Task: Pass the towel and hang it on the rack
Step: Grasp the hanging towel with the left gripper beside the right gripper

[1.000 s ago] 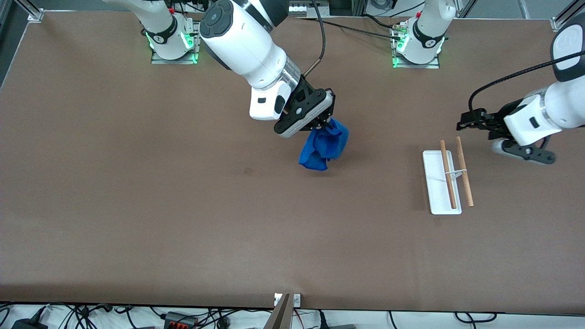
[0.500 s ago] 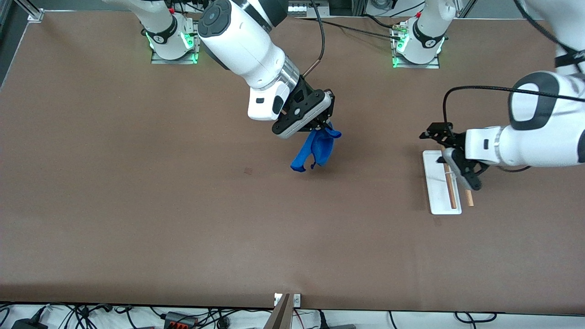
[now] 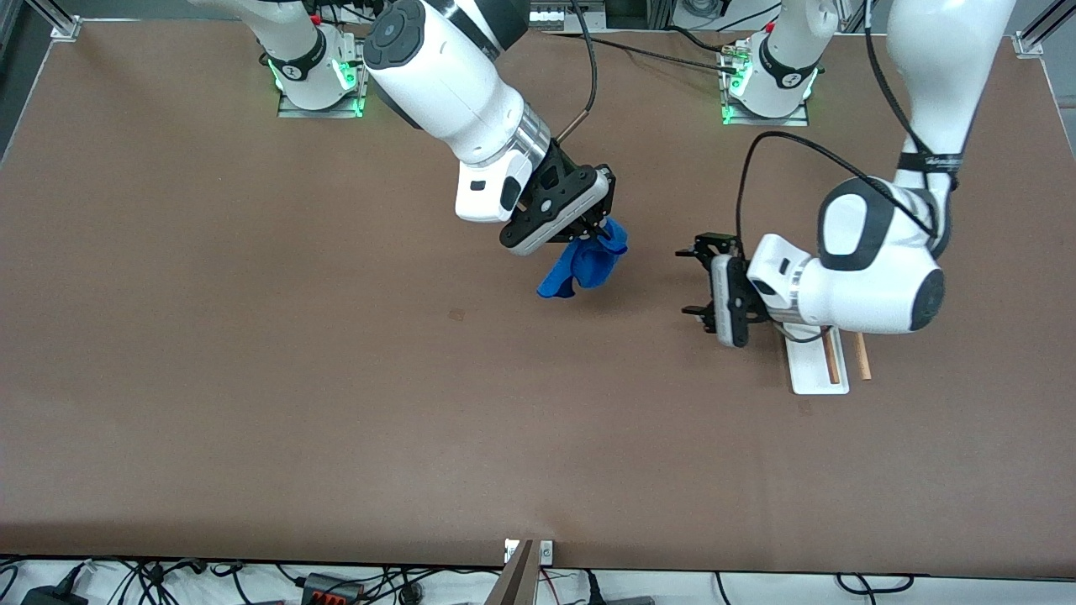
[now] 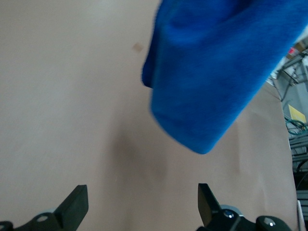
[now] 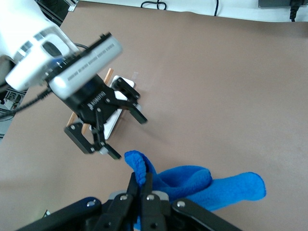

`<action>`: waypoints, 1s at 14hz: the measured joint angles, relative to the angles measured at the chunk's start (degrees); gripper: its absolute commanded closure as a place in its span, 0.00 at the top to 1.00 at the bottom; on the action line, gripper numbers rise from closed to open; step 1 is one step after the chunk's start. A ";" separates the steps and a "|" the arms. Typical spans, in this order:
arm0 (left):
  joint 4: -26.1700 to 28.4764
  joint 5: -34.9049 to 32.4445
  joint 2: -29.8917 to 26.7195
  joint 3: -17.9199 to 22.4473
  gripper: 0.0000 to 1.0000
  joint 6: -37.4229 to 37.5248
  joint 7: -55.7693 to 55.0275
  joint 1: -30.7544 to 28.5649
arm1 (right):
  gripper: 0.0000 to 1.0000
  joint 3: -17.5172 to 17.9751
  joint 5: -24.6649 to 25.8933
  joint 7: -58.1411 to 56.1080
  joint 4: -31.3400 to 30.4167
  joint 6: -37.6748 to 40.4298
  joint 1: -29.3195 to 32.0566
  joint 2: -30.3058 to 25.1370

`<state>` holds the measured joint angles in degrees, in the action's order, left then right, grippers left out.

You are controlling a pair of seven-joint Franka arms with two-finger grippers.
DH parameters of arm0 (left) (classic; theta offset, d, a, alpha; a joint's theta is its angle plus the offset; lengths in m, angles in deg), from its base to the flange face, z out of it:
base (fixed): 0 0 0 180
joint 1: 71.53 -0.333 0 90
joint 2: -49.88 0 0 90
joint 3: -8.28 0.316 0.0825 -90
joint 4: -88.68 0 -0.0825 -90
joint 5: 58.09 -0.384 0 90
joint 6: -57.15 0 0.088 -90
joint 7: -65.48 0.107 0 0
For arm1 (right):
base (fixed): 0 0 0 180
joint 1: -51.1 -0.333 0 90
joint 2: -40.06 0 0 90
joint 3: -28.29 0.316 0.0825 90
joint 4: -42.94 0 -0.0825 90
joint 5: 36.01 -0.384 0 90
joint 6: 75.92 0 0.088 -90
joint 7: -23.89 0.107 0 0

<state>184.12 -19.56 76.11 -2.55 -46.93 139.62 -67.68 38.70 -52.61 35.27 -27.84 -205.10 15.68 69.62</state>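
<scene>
Dangling over the middle of the table (image 3: 252, 403), the towel (image 3: 584, 267) hangs bunched from the right gripper (image 3: 598, 228), pinched between its fingers.
Left gripper (image 3: 696, 281), jaws spread wide, faces the towel, hovering beside the rack (image 3: 820, 363), which stands toward the left arm's end.

1. You have a brown tabletop (image 3: 252, 378), matte and plain, filling the front view.
2. Directly on it sits the rack (image 3: 811, 370), toward the left arm's end; its white flat base rests flat and its two wooden rods run side by side above the base, partly hidden by the left arm.
3. A small dark spot (image 3: 456, 314) marks the tabletop near its middle.
</scene>
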 measured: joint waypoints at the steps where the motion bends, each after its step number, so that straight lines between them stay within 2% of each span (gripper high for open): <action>1: 0.76 0.85 0.16 -0.51 1.00 -0.34 2.30 0.03 | 0.00 -0.01 0.00 0.00 0.00 0.00 0.01 0.01; 5: 2.44 3.09 0.28 -2.42 1.00 -1.31 7.13 -0.06 | 0.00 -0.03 0.00 0.00 0.00 0.00 0.04 0.04; 10: 4.46 3.97 0.27 -8.66 1.00 -8.99 7.21 0.05 | 0.00 -0.04 0.00 0.00 0.00 0.00 0.04 0.29; 14: 5.63 3.97 0.27 -9.59 1.00 -10.55 7.24 0.07 | 0.00 -0.05 0.00 0.00 0.00 -0.01 0.04 0.45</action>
<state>189.75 -15.58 76.37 -12.14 -57.49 146.85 -67.61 38.65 -52.61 35.27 -27.85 -205.11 15.72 70.07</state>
